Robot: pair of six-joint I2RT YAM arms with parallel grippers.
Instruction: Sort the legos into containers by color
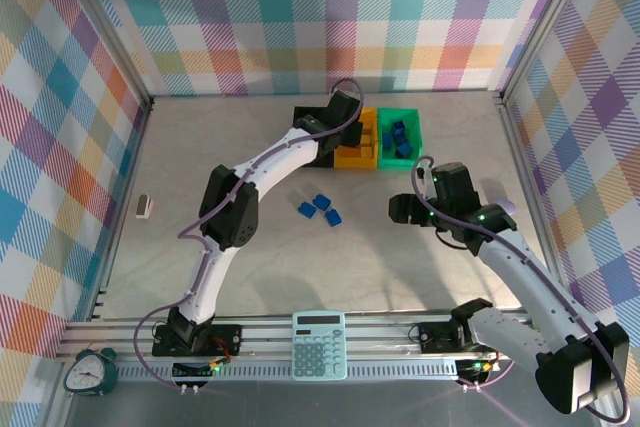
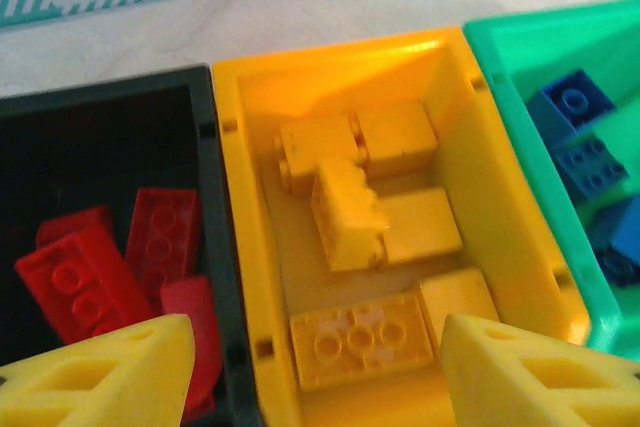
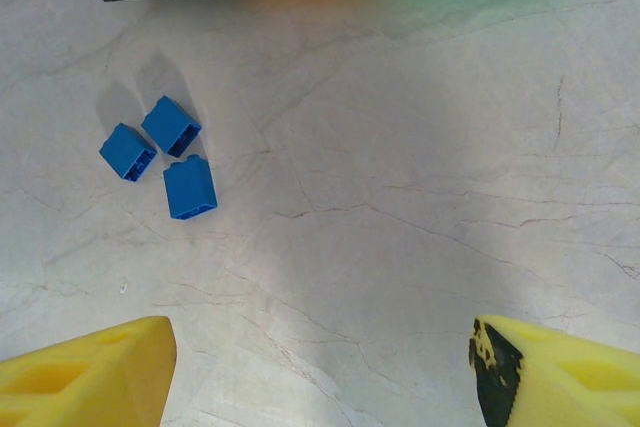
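My left gripper (image 1: 350, 112) (image 2: 320, 377) hangs open over the yellow bin (image 1: 352, 158) (image 2: 452, 77), with nothing between its fingers. Several yellow bricks (image 2: 360, 187) lie in that bin. To its left, the black bin (image 2: 205, 107) holds red bricks (image 2: 90, 277). To its right, the green bin (image 1: 412, 115) (image 2: 500, 37) holds blue bricks (image 1: 398, 137) (image 2: 580, 127). Three blue bricks (image 1: 320, 207) (image 3: 165, 152) lie loose on the table in front of the bins. My right gripper (image 1: 405, 209) (image 3: 320, 367) stands open and empty above bare table, to the right of those bricks.
A teal calculator (image 1: 319, 344) and a green alarm clock (image 1: 90, 369) sit at the near rail. A small white object (image 1: 144, 208) lies at the table's left edge. Plaid walls close in the left, back and right sides.
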